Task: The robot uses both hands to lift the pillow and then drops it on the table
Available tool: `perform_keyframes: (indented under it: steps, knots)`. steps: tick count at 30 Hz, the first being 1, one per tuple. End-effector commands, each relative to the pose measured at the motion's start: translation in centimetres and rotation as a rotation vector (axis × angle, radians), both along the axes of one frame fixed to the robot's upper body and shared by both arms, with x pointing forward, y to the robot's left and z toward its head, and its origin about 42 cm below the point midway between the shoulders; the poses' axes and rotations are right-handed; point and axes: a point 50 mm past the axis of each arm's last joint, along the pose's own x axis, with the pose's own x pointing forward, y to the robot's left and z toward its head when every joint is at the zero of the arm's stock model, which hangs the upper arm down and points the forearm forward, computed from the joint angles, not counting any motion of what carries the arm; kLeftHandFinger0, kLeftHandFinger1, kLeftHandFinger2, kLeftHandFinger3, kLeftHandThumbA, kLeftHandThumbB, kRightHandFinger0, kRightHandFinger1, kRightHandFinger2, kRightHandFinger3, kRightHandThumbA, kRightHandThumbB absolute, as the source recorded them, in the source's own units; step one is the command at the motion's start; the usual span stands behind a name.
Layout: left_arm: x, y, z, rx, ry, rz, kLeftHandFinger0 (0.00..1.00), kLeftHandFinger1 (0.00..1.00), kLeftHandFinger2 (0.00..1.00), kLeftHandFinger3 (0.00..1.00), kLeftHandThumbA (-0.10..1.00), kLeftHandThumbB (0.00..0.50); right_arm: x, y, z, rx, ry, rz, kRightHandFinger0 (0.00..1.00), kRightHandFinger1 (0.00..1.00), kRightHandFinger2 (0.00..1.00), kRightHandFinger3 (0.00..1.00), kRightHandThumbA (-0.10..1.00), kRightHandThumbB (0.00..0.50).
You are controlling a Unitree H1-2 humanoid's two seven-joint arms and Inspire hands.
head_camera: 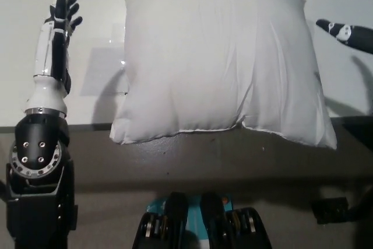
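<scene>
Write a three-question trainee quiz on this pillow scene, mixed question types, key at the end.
1. True or false: the left robot hand is gripping the pillow.
2. Multiple choice: the pillow's near edge is A) well inside the table B) overhanging the table's front edge C) on the floor.
3. Fill in: the right robot hand enters from the picture's ____ edge.

Key:
1. False; it is open, to the pillow's left, clear of it.
2. B
3. right

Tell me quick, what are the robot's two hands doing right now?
Left hand: open, fingers apart, holding nothing, left of the pillow.
Right hand: only partly in view at the right edge; holding nothing, but whether it is open or closed cannot be told.
</scene>
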Motion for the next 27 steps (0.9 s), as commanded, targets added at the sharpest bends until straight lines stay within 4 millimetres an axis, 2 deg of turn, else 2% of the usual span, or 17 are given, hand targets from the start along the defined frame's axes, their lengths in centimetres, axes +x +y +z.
perform_keyframes:
  steps: [1, 4, 7, 8, 10, 11, 13, 14, 15, 16, 17, 21, 22, 23, 26, 27]
  knots:
    - [1.7, -0.4, 0.8, 0.05, -0.068, 0.061, 1.0, 1.0, 1.0, 1.0, 1.0, 0.141, 2.7, -0.5, 1.5, -0.027, -0.022, -0.05, 1.0, 1.0, 1.0, 1.0, 1.0, 0.289]
    - [2.6, -0.6, -0.7, 0.083, -0.047, 0.086, 1.0, 1.0, 1.0, 1.0, 1.0, 0.143, 3.3, -1.0, 0.1, -0.006, 0.018, -0.074, 1.0, 1.0, 1.0, 1.0, 1.0, 0.265]
    - [3.8, -0.3, -2.7, 0.177, -0.033, 0.119, 1.0, 1.0, 1.0, 1.0, 1.0, 0.135, 4.2, -1.3, -2.7, 0.009, 0.056, -0.09, 1.0, 1.0, 1.0, 1.0, 1.0, 0.25]
    - [4.3, -0.2, -3.6, 0.217, -0.014, 0.135, 1.0, 1.0, 1.0, 1.0, 1.0, 0.116, 4.5, -1.4, -4.0, 0.007, 0.068, -0.095, 1.0, 1.0, 1.0, 1.0, 1.0, 0.239]
    - [4.7, -0.3, -4.3, 0.251, 0.0, 0.156, 1.0, 1.0, 1.0, 1.0, 1.0, 0.099, 4.8, -1.5, -5.2, 0.021, 0.085, -0.104, 1.0, 1.0, 1.0, 1.0, 1.0, 0.237]
    - [5.2, -0.4, -4.7, 0.254, 0.013, 0.163, 1.0, 1.0, 1.0, 1.0, 1.0, 0.076, 5.1, -1.6, -6.1, 0.036, 0.097, -0.103, 1.0, 1.0, 1.0, 1.0, 1.0, 0.213]
    - [5.9, -0.9, -5.2, 0.261, 0.013, 0.164, 1.0, 1.0, 1.0, 1.0, 1.0, 0.054, 5.2, -1.9, -6.9, 0.051, 0.106, -0.112, 1.0, 1.0, 1.0, 1.0, 1.0, 0.197]
    - [6.4, -0.9, -5.5, 0.266, 0.007, 0.169, 1.0, 1.0, 1.0, 1.0, 1.0, 0.058, 5.3, -1.8, -7.2, 0.049, 0.111, -0.113, 1.0, 1.0, 1.0, 1.0, 1.0, 0.176]
    - [6.7, -1.0, -5.6, 0.269, 0.004, 0.171, 1.0, 1.0, 1.0, 1.0, 1.0, 0.093, 5.3, -1.7, -7.4, 0.039, 0.113, -0.115, 1.0, 1.0, 1.0, 1.0, 1.0, 0.172]
    - [6.9, -1.1, -5.7, 0.271, 0.001, 0.175, 1.0, 1.0, 1.0, 1.0, 1.0, 0.105, 5.4, -1.6, -7.5, 0.025, 0.118, -0.119, 1.0, 1.0, 1.0, 1.0, 1.0, 0.168]
    - [7.7, -1.8, -5.8, 0.308, -0.027, 0.184, 1.0, 1.0, 1.0, 1.0, 1.0, 0.175, 5.4, -1.0, -7.3, 0.011, 0.127, -0.129, 1.0, 1.0, 1.0, 1.0, 1.0, 0.194]
    - [8.0, -3.0, -6.0, 0.321, -0.041, 0.19, 1.0, 1.0, 1.0, 1.0, 1.0, 0.185, 5.4, -0.3, -7.0, 0.035, 0.14, -0.124, 1.0, 1.0, 1.0, 1.0, 1.0, 0.211]
    - [8.2, -3.7, -6.0, 0.318, -0.051, 0.178, 1.0, 1.0, 1.0, 1.0, 1.0, 0.191, 5.6, 0.0, -6.9, 0.039, 0.141, -0.122, 1.0, 1.0, 1.0, 1.0, 1.0, 0.234]
    - [8.3, -4.2, -6.3, 0.312, -0.05, 0.17, 1.0, 1.0, 1.0, 1.0, 1.0, 0.201, 5.7, 0.2, -7.0, 0.037, 0.143, -0.12, 1.0, 1.0, 1.0, 1.0, 1.0, 0.231]
    - [8.5, -5.2, -6.6, 0.311, -0.045, 0.168, 1.0, 1.0, 1.0, 1.0, 1.0, 0.184, 5.7, 0.4, -7.4, 0.031, 0.151, -0.12, 1.0, 1.0, 1.0, 1.0, 1.0, 0.237]
    - [8.5, -6.1, -6.6, 0.301, -0.025, 0.144, 1.0, 1.0, 1.0, 1.0, 1.0, 0.209, 5.7, 0.6, -8.0, 0.031, 0.155, -0.119, 1.0, 1.0, 1.0, 1.0, 1.0, 0.216]
